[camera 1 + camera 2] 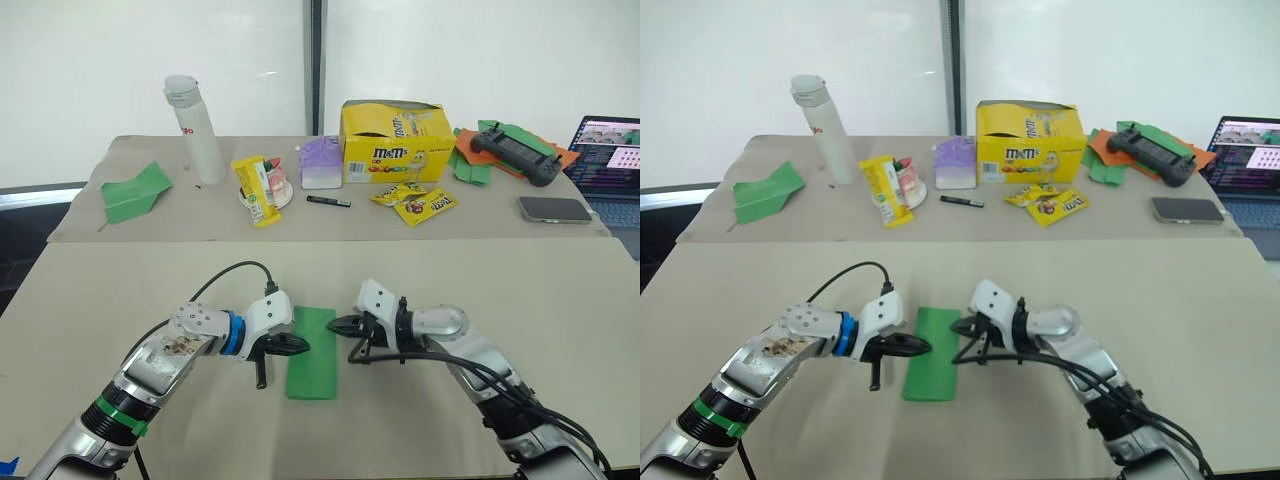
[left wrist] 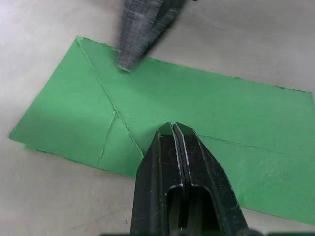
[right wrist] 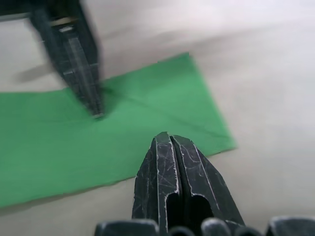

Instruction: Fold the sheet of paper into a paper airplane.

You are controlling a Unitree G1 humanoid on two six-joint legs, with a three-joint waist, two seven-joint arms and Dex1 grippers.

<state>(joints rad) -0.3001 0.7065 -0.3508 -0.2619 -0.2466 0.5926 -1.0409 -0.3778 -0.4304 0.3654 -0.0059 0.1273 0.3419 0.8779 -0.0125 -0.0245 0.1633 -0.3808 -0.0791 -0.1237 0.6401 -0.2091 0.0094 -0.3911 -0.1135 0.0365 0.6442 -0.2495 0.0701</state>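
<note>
The sheet of paper (image 1: 312, 368) is bright green and lies flat on the near table as a narrow folded strip with diagonal crease lines (image 2: 106, 98). My left gripper (image 1: 303, 345) is shut, its tip over the strip's left edge. From the other side my right gripper (image 1: 333, 324) is also shut, its tip at the strip's right edge, a little farther back. In the left wrist view my shut fingers (image 2: 172, 147) rest over the paper, with the right gripper's tip (image 2: 129, 59) across from them. The paper airplane is on the back table.
The back table holds a broader green paper dart (image 1: 135, 190), a white bottle (image 1: 197, 130), snack packets (image 1: 257, 188), a purple carton (image 1: 320, 163), a black pen (image 1: 328, 201), a yellow box (image 1: 393, 140), a gamepad (image 1: 515, 150) on crumpled papers, a phone (image 1: 555, 209) and a laptop (image 1: 612, 155).
</note>
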